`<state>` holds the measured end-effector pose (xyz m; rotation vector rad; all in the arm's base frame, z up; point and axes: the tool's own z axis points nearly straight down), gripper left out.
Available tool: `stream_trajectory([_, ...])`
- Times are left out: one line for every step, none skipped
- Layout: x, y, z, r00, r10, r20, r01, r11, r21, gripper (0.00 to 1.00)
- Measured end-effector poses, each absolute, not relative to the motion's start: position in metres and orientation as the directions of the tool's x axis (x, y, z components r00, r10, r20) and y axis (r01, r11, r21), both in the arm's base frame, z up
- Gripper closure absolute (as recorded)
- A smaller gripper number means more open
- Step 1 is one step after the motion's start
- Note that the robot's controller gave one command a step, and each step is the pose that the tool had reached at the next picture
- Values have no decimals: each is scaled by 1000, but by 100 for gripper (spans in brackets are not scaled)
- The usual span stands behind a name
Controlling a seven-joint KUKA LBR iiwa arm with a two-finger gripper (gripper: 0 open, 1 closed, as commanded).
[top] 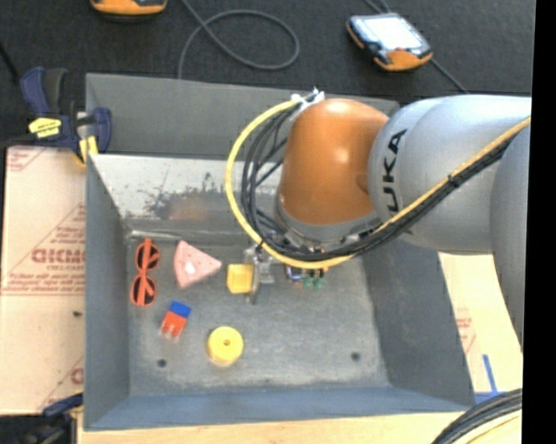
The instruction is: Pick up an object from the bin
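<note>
gripper (256,278): mostly hidden under the orange cover (326,159); just a dark tip pokes out.
yellow block (239,279): right edge covered by the gripper.
bin (347,337): back right of the floor and part of the back wall hidden behind the arm (462,168).
green and blue bits (305,279): under the wrist, too small to tell what they are.
arm: cut off at the view's right edge.

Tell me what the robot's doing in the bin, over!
Gripper beside small yellow block, mid-bin. Pink triangle close on block's left. Yellow disc, blue-orange piece, orange glasses farther off.
</note>
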<state>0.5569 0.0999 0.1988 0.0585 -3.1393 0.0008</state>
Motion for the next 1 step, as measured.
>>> stream_trajectory([545,82,266,-998,-55,1,-55,998,1,100])
